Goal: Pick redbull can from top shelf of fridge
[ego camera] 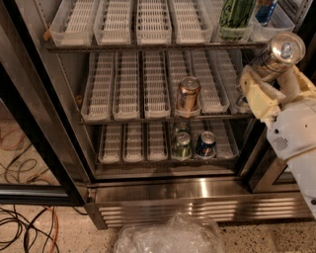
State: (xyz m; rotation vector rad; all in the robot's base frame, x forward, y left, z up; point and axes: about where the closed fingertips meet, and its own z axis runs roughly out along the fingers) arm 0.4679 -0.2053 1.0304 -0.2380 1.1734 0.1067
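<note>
Speckled floor (64, 242) ran along the foot of the fridge (197, 193), with loose cables (22, 225) at the left and a crumpled plastic bag (168, 237) in front of its steel base. The redbull can (277, 53) was no longer on any rack: it hung in the air before the fridge's right edge, tilted so that its silver lid faced the camera, and pinched between the cream fingers of the gripper (272, 79), which was closed around its lower body. The top shelf (148, 47), its right end behind the can, carried its row of white trays (153, 20) and a green-and-black can (236, 15) in a right-hand lane. On the rack below stood a copper-gold can (187, 94). Three more small cans (181, 145) sat on the lowest rack (none is part of the task). By this showing the pick looked nearly finished: the can was lifted out and held, and what seemed left was to draw it fully clear of the opening without losing the tilted grip.
</note>
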